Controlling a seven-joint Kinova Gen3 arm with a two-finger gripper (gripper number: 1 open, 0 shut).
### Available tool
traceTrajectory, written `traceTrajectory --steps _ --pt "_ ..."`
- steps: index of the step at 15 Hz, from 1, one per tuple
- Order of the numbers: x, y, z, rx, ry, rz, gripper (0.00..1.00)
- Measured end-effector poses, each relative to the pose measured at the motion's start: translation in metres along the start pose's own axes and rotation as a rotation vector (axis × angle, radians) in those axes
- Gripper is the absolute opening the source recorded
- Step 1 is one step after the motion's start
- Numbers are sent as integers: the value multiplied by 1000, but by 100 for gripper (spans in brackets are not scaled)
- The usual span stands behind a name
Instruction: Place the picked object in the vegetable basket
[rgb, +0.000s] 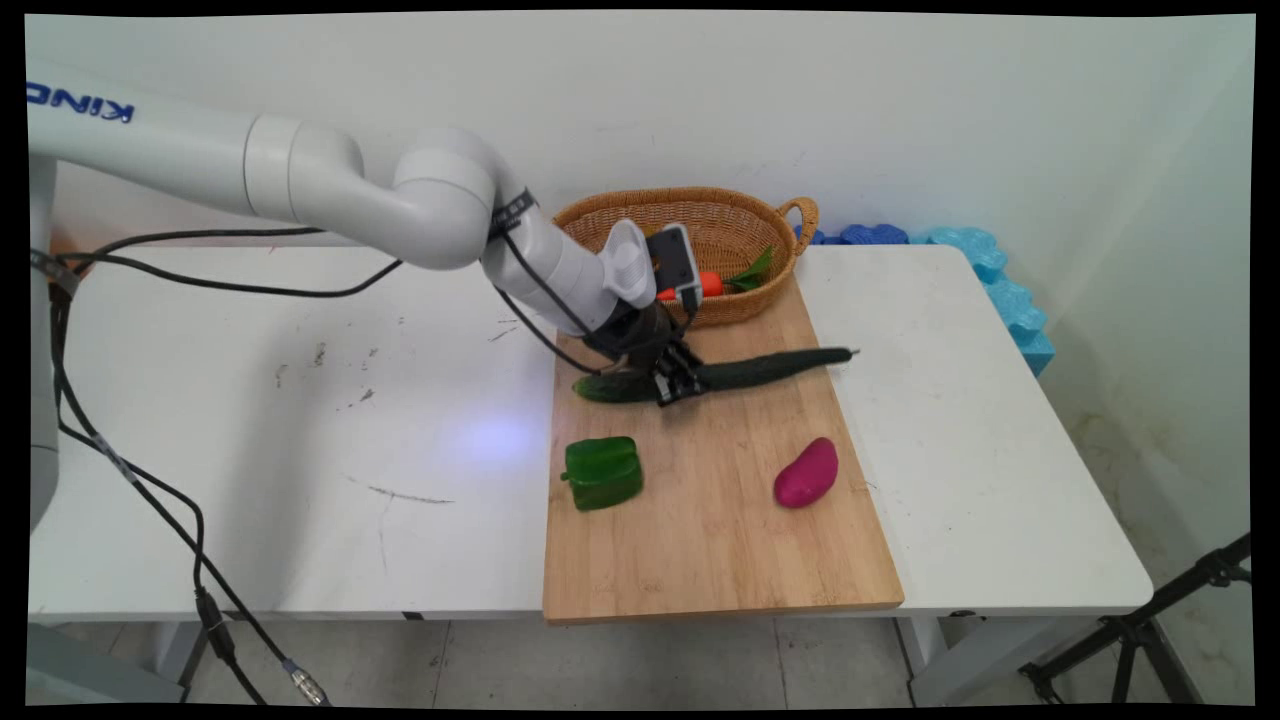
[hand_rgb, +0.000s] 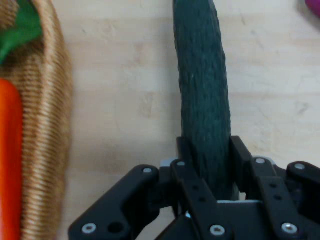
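On the left half of the wooden cutting board (rgb: 700, 530) sits a green bell pepper (rgb: 603, 472), apart from everything else. Just behind it the gripper (rgb: 676, 383) is down on the board, its two fingers closed in around a long dark cucumber (rgb: 770, 368); the hand view shows a finger (hand_rgb: 242, 157) pressed against each flank of the cucumber (hand_rgb: 202, 90), so it is gripped rather than merely straddled. The hold sits toward the cucumber's left part, leaving a short stub on the left and a much longer length running out to the right. Its long axis lies across the board, roughly left to right, rising slightly toward the far right where the thin stem tip reaches the board's edge. It looks stiff and bumpy-skinned, probably light if it is a toy, though the pictures cannot settle that; gripped off-centre, the long end would likely droop, so a hold nearer the middle would balance better. Behind stands a wicker basket (rgb: 740, 215) holding a carrot (rgb: 708, 284), and to the right a magenta vegetable (rgb: 806, 473), perhaps a sweet potato, lies near the board's right edge.
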Motion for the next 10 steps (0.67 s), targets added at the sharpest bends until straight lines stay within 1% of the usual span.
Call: traceTrajectory --steps 4,7,10 --pt "21 -17 -20 31 27 13 0" --pt "34 -38 -38 70 36 40 0" --pt "40 -64 -51 116 32 83 0"
